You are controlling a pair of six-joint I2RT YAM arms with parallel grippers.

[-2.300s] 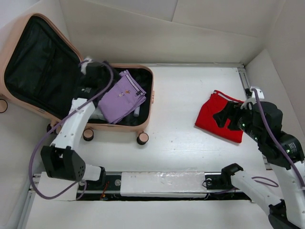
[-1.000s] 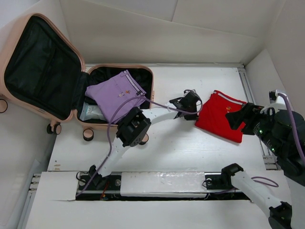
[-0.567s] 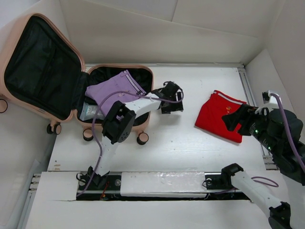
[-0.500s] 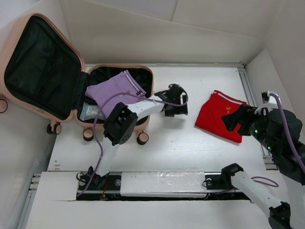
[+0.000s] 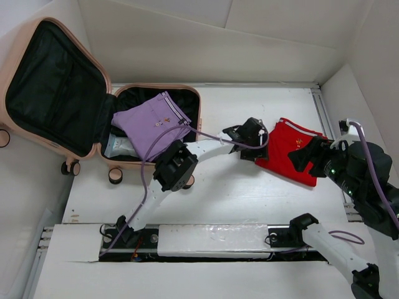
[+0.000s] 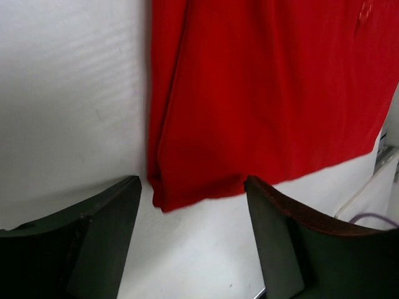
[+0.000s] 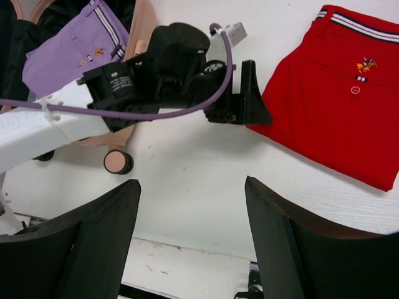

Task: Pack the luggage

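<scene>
Top external: lilac garment (image 5: 149,124), perhaps toiletries (image 5: 118,148), in luggage (image 5: 156,86); left fingers (image 6: 93,237), right fingers (image 7: 93,237) apart.

The left arm (image 5: 209,148) and right arm (image 5: 368,187) are white tubes joined by chunky black motor housings, each trailed by a lilac cable (image 7: 230,59). Small green lights (image 5: 337,164) glow on the right arm's black wrist. The left tool (image 6: 193,240) and right tool (image 7: 193,240) each end in two broad, dark, wedge-shaped fingers (image 6: 100,237).

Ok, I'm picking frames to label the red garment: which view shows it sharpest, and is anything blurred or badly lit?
Right wrist view: the red shorts are crisp, logo and waistband stripes readable, though the right end effector is dark and soft in front. Left wrist view: shorts close but soft, the table beside them grey. Top external view: even light, no glare, shorts small.
</scene>
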